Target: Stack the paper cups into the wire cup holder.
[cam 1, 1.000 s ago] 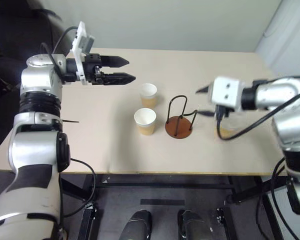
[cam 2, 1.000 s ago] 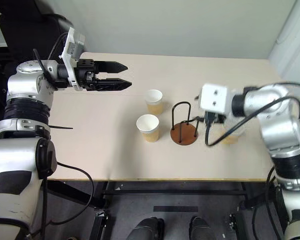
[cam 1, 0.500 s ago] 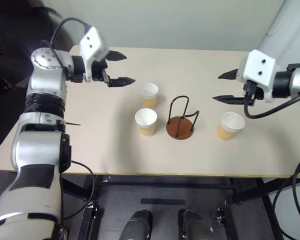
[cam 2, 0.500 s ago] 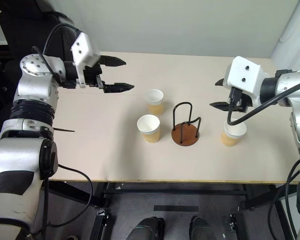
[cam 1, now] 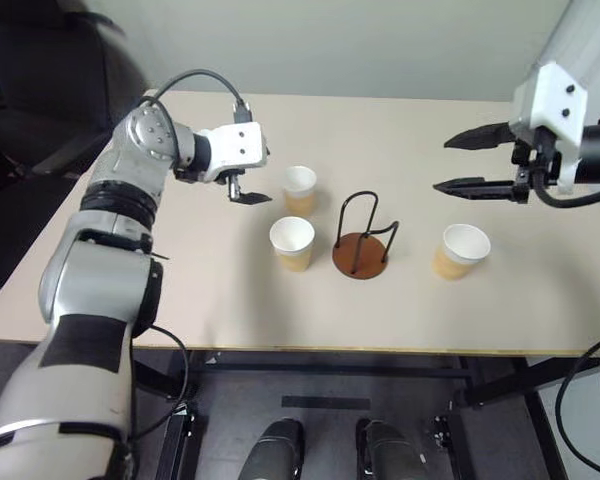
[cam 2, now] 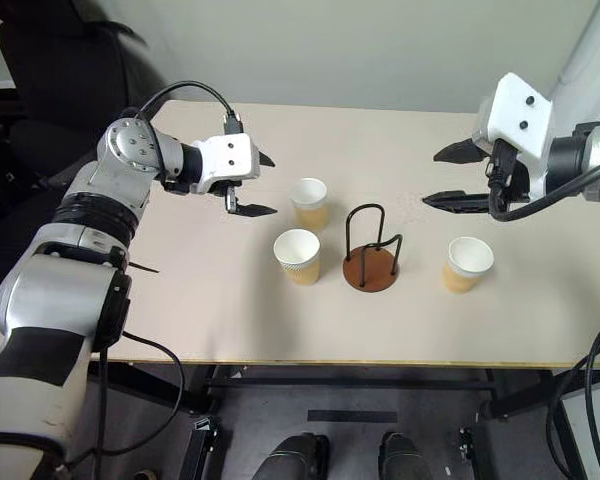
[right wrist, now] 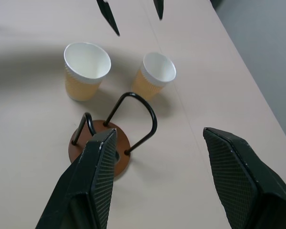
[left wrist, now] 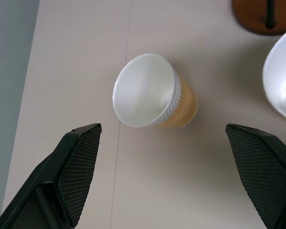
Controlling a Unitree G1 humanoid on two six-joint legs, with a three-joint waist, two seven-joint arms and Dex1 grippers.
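Since the earlier frames the left gripper (cam 1: 248, 177) has swung down and in toward the two cups at the table's centre, its wrist rolled over, while the right gripper (cam 1: 472, 160) has lifted up and back off the third cup, which now stands uncovered. Left gripper: fingers spread wide, holding nothing, hovering just beside the far cup (cam 1: 298, 189) on its left; in the left wrist view that cup (left wrist: 152, 90) sits between the two black fingers (left wrist: 74, 167) but clear of both. Right gripper: fingers apart at a moderate gap, empty, suspended above the table to the right of the stand. The three paper cups all stand upright on the table (cam 1: 400, 120), mouths up, none nested — the far cup toward the back, the near cup (cam 1: 291, 243) just in front of it and slightly left, and the right cup (cam 1: 460, 250) alone on the other side of the stand. The wire cup holder (cam 1: 361, 240) stands upright between the near cup and the right cup, round reddish-brown base flat on the table, black wire loops rising from it; it holds no cup. Near cup and holder base are close but not touching.
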